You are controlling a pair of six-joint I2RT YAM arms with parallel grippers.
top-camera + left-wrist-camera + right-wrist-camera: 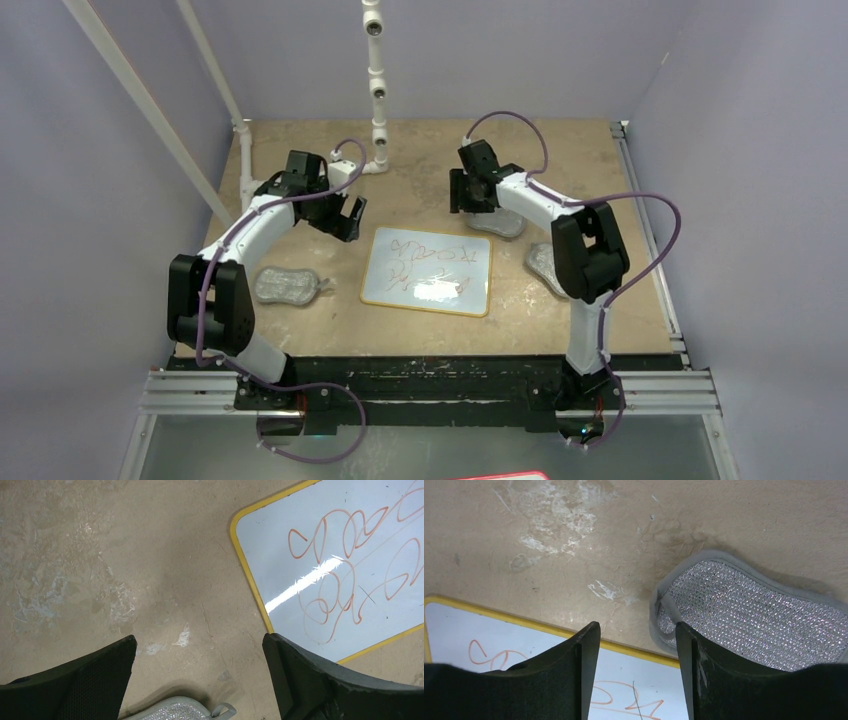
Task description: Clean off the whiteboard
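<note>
Three grey pads lie on the tan surface [420, 150]. The right one [545, 262] is half hidden behind my right arm. The near left one [288, 285] is cut off at the edge of my left wrist view. The third [749, 615] slips partly behind my right jaws, which stand moderately parted over the whiteboard's far rim. The whiteboard [428, 271] lies flat mid-surface, and glare washes out some of its red scribbles [345, 575]. My left jaws gape wide over bare surface beside its far left corner.
</note>
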